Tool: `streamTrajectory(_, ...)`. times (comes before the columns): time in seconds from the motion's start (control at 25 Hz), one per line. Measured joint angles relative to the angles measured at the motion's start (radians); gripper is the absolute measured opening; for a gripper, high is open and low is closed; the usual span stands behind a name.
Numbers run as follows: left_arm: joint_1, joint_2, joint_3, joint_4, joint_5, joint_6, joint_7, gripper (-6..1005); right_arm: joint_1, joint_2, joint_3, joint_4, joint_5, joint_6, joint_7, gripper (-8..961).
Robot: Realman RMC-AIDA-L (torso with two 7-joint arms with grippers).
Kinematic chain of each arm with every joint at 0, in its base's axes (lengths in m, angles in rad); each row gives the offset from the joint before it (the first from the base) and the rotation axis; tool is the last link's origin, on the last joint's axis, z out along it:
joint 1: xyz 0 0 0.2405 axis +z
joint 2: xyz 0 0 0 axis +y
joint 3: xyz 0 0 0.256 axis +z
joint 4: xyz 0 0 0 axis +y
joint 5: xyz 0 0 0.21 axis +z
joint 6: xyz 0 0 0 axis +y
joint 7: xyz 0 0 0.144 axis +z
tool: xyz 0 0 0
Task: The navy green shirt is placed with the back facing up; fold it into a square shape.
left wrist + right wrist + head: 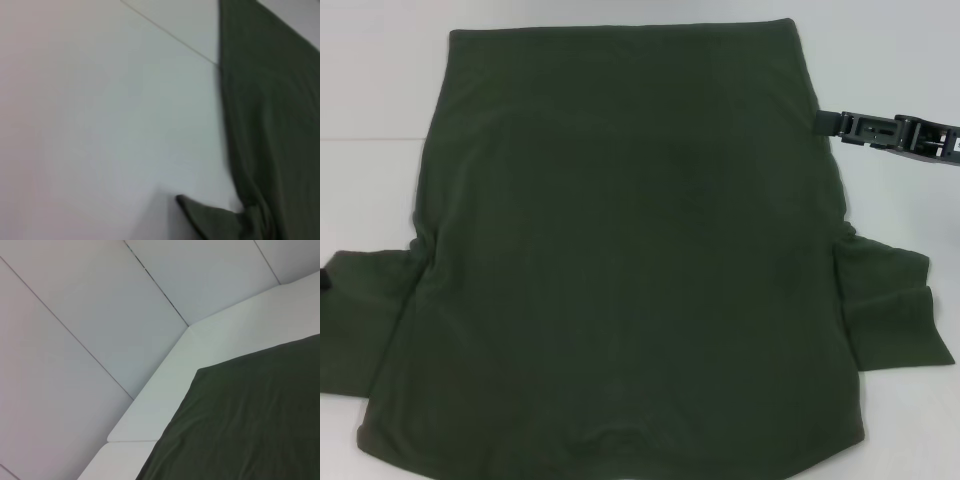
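The navy green shirt [630, 250] lies flat on the table [370, 190], sleeves out, seemingly unfolded; every fold remains. The right end effector [832, 124] touches its far edge; grip unclear.

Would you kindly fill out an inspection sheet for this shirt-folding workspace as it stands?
Surface: white table, bare around the garment.
Job's things: navy green shirt spread flat, sleeves out to both sides, hem at the far edge.
Clutter: nothing seen.
End effectors: right end effector at the shirt's far right edge, finger state unclear; left one at most a dark sliver at the left sleeve.
Cables: nothing seen.
Surroundings: white wall panels beyond the table.
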Motion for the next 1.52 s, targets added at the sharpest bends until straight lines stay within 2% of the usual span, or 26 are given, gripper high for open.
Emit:
streamTrajectory(0.48, -0.07, 0.038, 0.0, 0.013, 0.129, 0.008, -0.076, 0, -0.001, -0.001, -0.001, 0.012, -0.005, 0.001, -0.004, 869)
streamTrajectory(0.96, -0.113, 0.047, 0.003, 0.075, 0.205, 0.068, -0.123, 1, -0.001, -0.003, -0.002, 0.014, -0.006, 0.004, -0.007, 865)
streamTrajectory(1.12, -0.125, 0.035, 0.003, 0.115, 0.207, 0.138, -0.133, 1, -0.001, -0.003, -0.005, 0.016, -0.005, 0.004, -0.006, 863)
streamTrajectory(1.16, -0.129, 0.025, 0.003, 0.142, 0.208, 0.17, -0.144, 1, -0.001, -0.003, -0.006, 0.015, -0.005, 0.004, -0.005, 863)
streamTrajectory(1.2, -0.144, 0.001, 0.006, 0.214, 0.217, 0.247, -0.179, 1, -0.001, -0.003, -0.006, 0.015, -0.005, 0.004, -0.004, 863)
streamTrajectory(1.36, -0.181, -0.028, 0.029, 0.307, 0.242, 0.347, -0.238, 1, -0.001, -0.003, -0.004, 0.016, -0.004, 0.001, -0.005, 861)
streamTrajectory(1.52, -0.224, -0.051, 0.08, 0.339, 0.264, 0.39, -0.288, 1, -0.001, -0.003, -0.003, 0.016, -0.003, -0.001, -0.008, 860)
